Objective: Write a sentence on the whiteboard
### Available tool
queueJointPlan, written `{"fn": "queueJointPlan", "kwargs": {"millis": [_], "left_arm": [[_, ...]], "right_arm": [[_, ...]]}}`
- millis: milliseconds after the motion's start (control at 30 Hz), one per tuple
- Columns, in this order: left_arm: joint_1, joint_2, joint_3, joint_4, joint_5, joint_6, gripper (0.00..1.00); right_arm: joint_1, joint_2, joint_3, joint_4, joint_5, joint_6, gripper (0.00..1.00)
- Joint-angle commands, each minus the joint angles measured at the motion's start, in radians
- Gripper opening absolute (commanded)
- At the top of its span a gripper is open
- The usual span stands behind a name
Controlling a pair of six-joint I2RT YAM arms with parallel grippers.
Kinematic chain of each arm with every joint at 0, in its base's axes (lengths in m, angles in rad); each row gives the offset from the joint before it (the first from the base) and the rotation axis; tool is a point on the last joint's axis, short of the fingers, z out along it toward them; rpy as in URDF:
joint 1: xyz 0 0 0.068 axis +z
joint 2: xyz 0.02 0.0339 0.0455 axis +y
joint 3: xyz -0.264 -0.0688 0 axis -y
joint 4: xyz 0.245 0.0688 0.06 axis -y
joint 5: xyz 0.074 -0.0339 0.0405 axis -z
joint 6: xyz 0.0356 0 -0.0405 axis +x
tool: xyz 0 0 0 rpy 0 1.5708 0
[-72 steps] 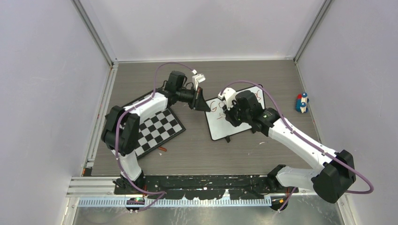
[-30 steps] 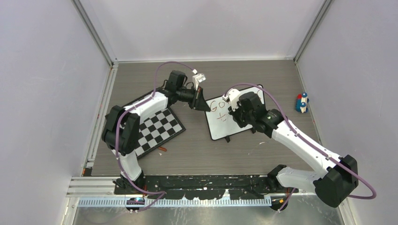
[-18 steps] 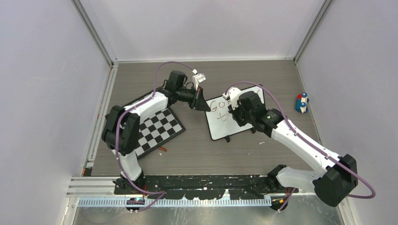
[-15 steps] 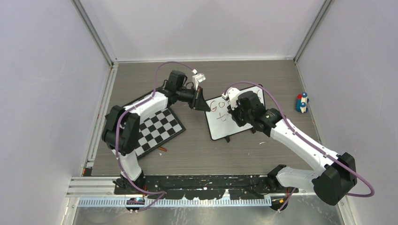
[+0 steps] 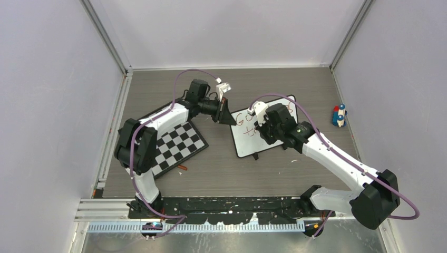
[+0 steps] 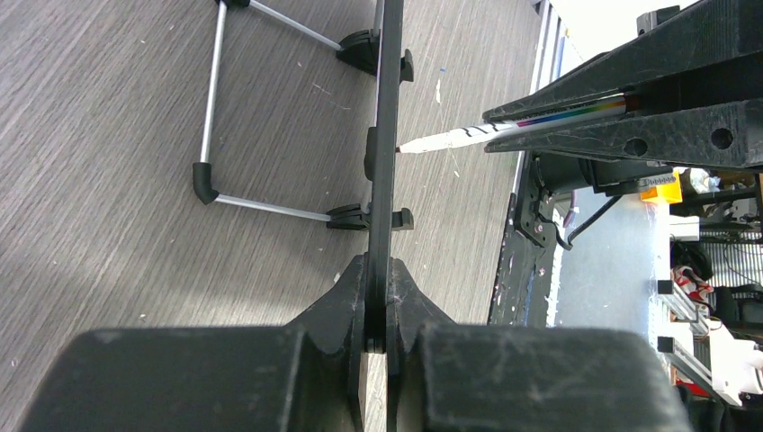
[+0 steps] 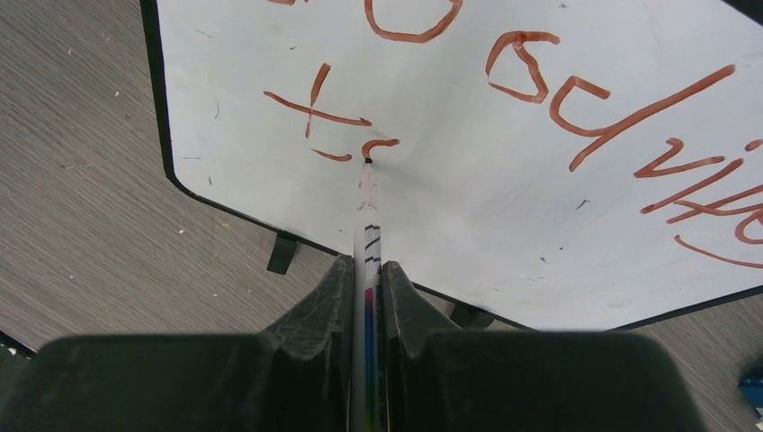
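The whiteboard (image 5: 246, 143) is standing propped on its feet near the middle of the table (image 5: 221, 171), just right of the checkerboard (image 5: 179, 143). The sentence (image 7: 540, 85) is showing as red-brown strokes in two lines. The marker (image 7: 367, 229) tip is touching the board face beside the "t" of the second line. The right gripper (image 7: 367, 268) is clamping the marker, its jaws nearly closed. The left gripper (image 6: 378, 270) is pinching the board's edge, its jaws closed on the frame.

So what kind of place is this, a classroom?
More likely a robot lab's test booth: plain walls box in one table, a left arm and right arm are bolted at its near edge, and a checkerboard lies near the whiteboard.
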Motion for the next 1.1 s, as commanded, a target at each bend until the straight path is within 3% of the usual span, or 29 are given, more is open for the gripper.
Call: {"fn": "queueJointPlan", "kwargs": {"millis": [0,267,1067], "left_arm": [[-0.001,0.017,0.031,-0.023,-0.018,0.017,0.0],[-0.001,0.019,0.036,-0.023,-0.016,0.014,0.0],[-0.002,0.026,0.043,-0.024,-0.016,0.015,0.0]], "right_arm": [[-0.002,-0.001,0.013,-0.013,0.045,-0.032,0.0],[-0.002,-0.001,0.037,0.023,0.131,-0.026,0.0],[0.0,0.019,0.078,0.093,0.057,0.025,0.0]]}}
